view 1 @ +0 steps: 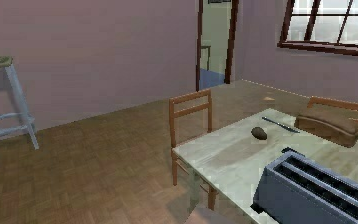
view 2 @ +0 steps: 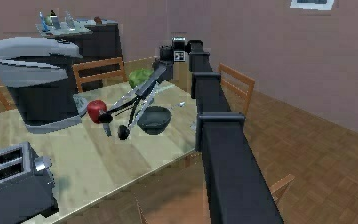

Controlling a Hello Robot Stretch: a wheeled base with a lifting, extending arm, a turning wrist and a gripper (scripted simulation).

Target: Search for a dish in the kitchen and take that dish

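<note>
Small dark grey round bowl [view 2: 155, 121] sits upright on the pale wooden surface [view 2: 97, 165], mouth facing up; it is round, so no long axis to tell. Dark square arm bar [view 2: 222, 140] reaches out over the surface. The pincer [view 2: 123, 124] slants down toward the arm side view's left, tips between the bowl and a red apple [view 2: 95, 107]. Its grip is open and it holds nothing. Bowl looks plain, shallow, with a darker inside.

Bare tabletop [view 2: 102, 165] lies beside the toaster [view 2: 17, 182]; the coffee machine [view 2: 32, 80], red round thing [view 2: 95, 107] and dark bowl [view 2: 157, 121] crowd the hand [view 2: 115, 127].
</note>
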